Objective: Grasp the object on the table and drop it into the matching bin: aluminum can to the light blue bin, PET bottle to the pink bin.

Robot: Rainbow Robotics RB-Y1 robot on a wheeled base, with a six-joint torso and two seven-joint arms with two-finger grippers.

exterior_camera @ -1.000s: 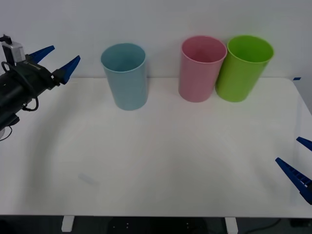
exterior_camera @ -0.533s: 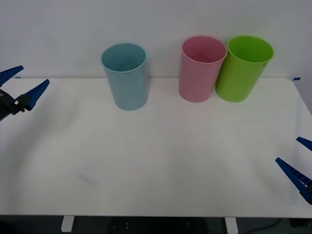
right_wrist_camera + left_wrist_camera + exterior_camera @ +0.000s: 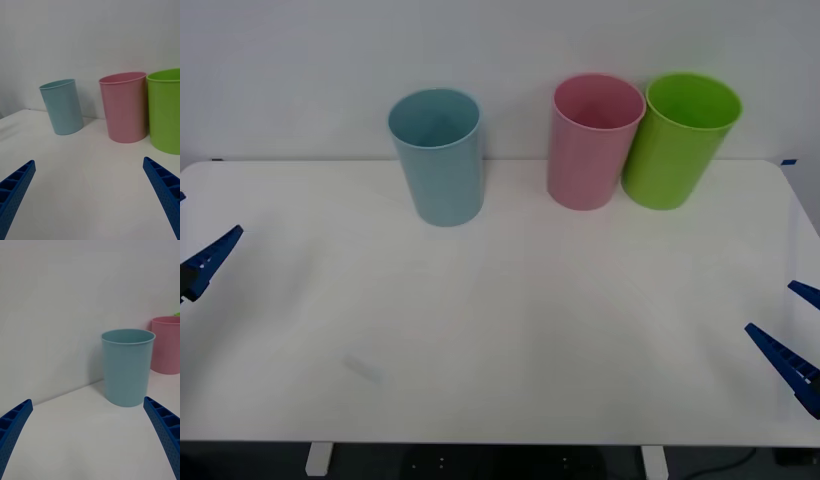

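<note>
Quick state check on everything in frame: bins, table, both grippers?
Light blue bin: upright on the table, apart from the other bins.
Pink bin: upright, close beside the green bin.
Green bin: upright, farthest to the right.
Table: white; a faint smudge near the front left.
Left gripper: open, holding nothing, at the table's left edge.
Right gripper: open, holding nothing, at the table's right edge.

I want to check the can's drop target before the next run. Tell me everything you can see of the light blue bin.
The light blue bin is a tall round container of smooth pale blue plastic, tapering toward its base, with a thin rim and an open top. It stands upright on the white table near the far edge, in front of the wall. It stands apart from the pink bin on its right. Nothing touches it but the table; its bottom is hidden.
</note>
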